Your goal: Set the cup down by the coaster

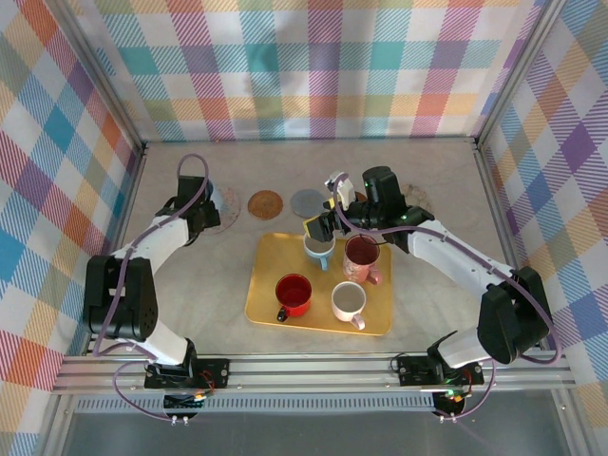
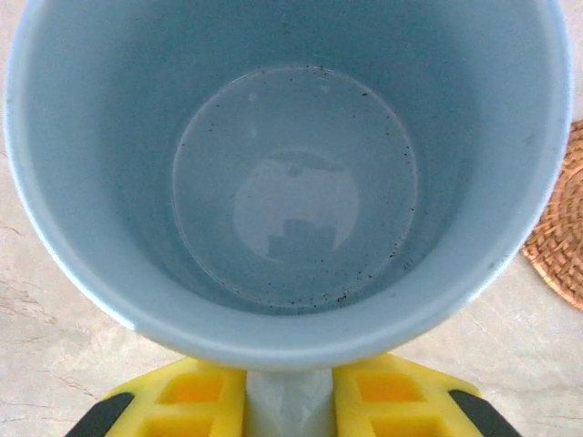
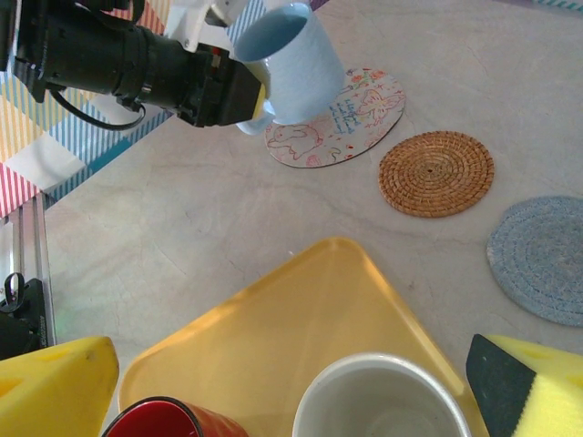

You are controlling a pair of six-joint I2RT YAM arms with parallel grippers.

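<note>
Obs: left tool (image 3: 248, 98) clamped on the handle of the light blue cup (image 3: 290, 62). Cup is tilted, its base over the printed coaster (image 3: 355, 114) on the desk (image 3: 182, 228); contact with that coaster: cannot tell. Woven coaster (image 3: 435, 173) lies just beside the printed one. Right tool (image 3: 291, 391) has its jaws spread wide, above a pale mug (image 3: 378, 401) on the yellow tray (image 3: 301, 309).
</note>
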